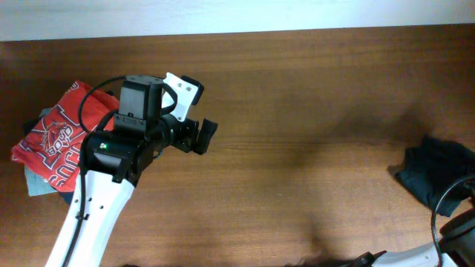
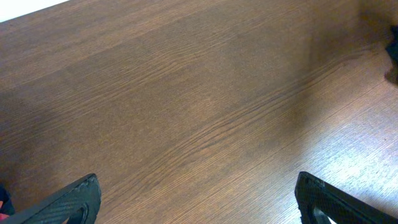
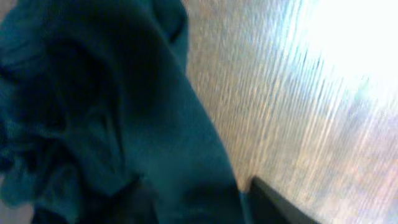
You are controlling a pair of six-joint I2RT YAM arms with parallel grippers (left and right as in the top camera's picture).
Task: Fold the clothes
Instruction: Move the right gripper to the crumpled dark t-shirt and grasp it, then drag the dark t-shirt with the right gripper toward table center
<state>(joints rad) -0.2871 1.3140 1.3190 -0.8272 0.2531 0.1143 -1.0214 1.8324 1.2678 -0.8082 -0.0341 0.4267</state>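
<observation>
a red shirt [image 1: 59, 137] with white lettering lies crumpled at the left end of the brown wooden table [image 1: 312, 111], on top of a grey garment [image 1: 37, 183] whose edge peeks out beneath it.

The setting reads as a robotics lab or test bench, not a home. A plain wood-grain counter [image 1: 297, 111] runs back to a pale bare wall [image 1: 223, 15] along its far edge. A white-and-black left arm [image 1: 96, 215] with exposed black cable [image 1: 93, 93] reaches over the left side; a right arm [image 1: 445, 248] shows at the near right corner. A red shirt [image 1: 59, 133] heap lies at the left edge and the clothes [image 1: 434, 170], a dark bundle, at the right edge.
</observation>
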